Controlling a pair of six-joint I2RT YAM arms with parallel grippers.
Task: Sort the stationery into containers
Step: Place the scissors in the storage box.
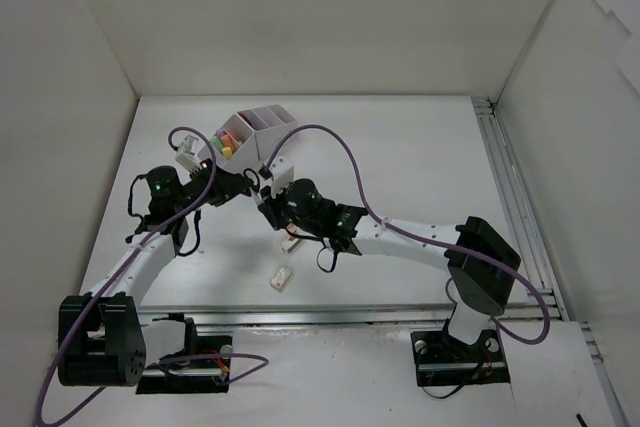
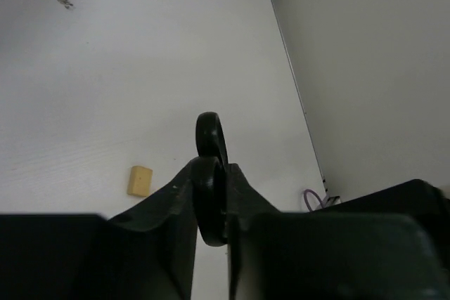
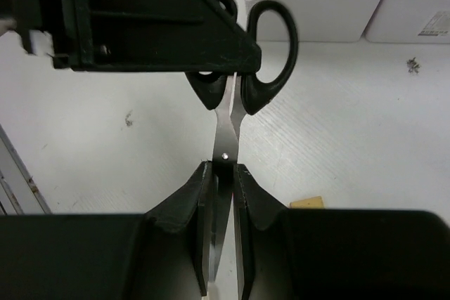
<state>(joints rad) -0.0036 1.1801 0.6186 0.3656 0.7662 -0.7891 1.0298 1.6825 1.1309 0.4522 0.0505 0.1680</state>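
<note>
Black-handled scissors [image 3: 223, 128] hang in the air between my two grippers, in front of the white organizer [image 1: 264, 127]. My left gripper [image 2: 211, 205] is shut on a handle ring [image 2: 209, 135]. In the top view it [image 1: 249, 184] sits just below the organizer. My right gripper [image 3: 223, 187] is shut on the blades just under the pivot. In the top view it [image 1: 268, 199] is close beside the left one. Coloured highlighters [image 1: 228, 141] stand in the organizer's left compartment. The organizer also shows in the right wrist view [image 3: 330, 5].
Two small erasers lie on the table near the right arm, one [image 1: 292, 242] under its wrist and one [image 1: 283, 277] nearer the front. A beige eraser shows in the left wrist view [image 2: 140, 180] and in the right wrist view [image 3: 307, 202]. A small white camera mount on the left wrist is left of the organizer. White walls surround the table.
</note>
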